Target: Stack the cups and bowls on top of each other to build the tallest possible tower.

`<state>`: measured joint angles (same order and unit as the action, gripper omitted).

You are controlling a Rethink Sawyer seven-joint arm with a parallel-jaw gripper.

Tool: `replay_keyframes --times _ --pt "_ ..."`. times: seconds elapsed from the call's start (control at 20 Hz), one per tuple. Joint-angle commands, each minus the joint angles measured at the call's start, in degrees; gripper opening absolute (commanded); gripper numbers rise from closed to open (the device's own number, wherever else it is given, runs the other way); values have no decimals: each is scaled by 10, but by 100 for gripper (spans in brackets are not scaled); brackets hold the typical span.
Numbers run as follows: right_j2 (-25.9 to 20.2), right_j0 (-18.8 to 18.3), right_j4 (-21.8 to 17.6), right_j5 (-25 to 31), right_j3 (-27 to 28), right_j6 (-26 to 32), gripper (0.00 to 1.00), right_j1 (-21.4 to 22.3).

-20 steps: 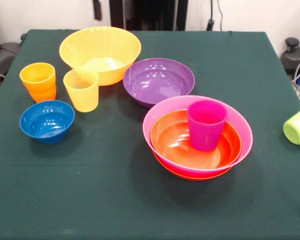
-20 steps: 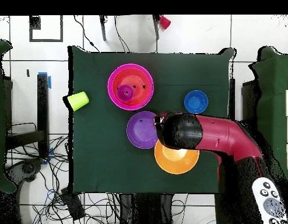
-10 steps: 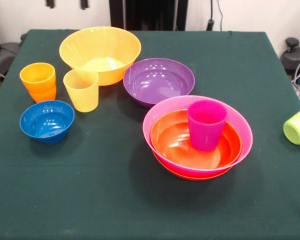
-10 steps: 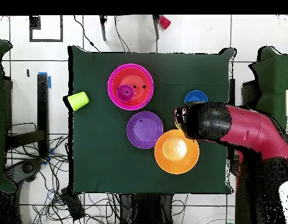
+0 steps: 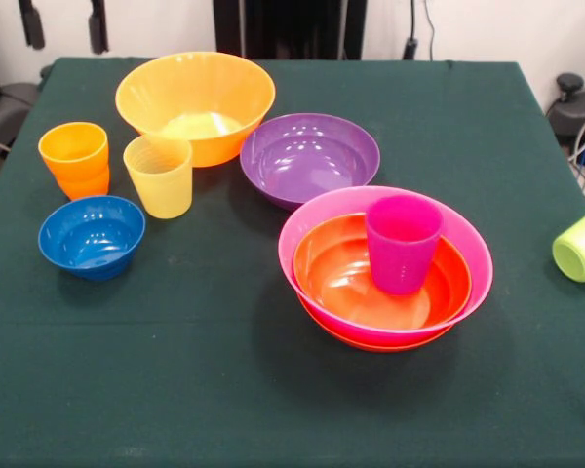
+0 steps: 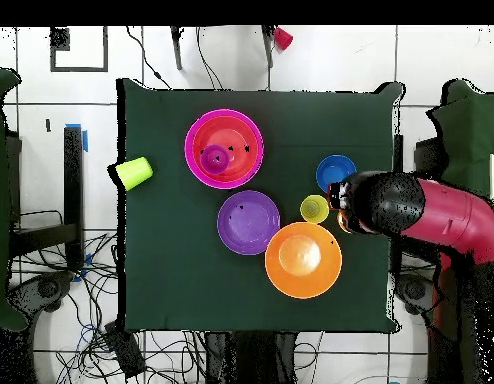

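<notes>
The tower is a pink bowl [image 5: 291,239] holding nested red-orange bowls [image 5: 341,278] with a purple cup [image 5: 402,242] upright inside; it also shows in the overhead view [image 6: 189,148]. A purple bowl [image 5: 309,158], a large yellow-orange bowl [image 5: 195,102], a yellow cup [image 5: 159,175], an orange cup [image 5: 75,159] and a blue bowl [image 5: 91,236] stand apart on the table. A lime green cup [image 5: 582,244] lies on its side at the right edge. My gripper [image 5: 63,24] hangs open and empty at the top left, high behind the orange cup.
The table has a dark green cloth [image 5: 175,370]. In the overhead view the red arm [image 6: 431,215] reaches over the table's right edge and hides the orange cup. Cables lie on the floor around the table.
The arm has swung from above the purple and yellow-orange bowls out toward the table's edge by the orange cup. The fingertips moved left along the top of the front view. No cup or bowl moved.
</notes>
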<state>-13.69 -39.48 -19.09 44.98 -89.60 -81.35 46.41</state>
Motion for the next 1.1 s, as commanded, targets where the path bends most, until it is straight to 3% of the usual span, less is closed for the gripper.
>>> replay_keyframes --times 0.05,0.4,0.55,0.75,0.95,1.1 --pt "-5 -1 -48 -14 23 5 100 -81" --pt "-1 8 -32 -41 -29 -29 100 -26" --pt "-2 11 -28 -72 -78 -40 100 15" --pt "-6 14 -19 -70 -109 -37 100 39" --pt "-29 0 -1 -26 -110 -2 100 15" --pt "-42 -10 0 -30 -104 17 100 1"
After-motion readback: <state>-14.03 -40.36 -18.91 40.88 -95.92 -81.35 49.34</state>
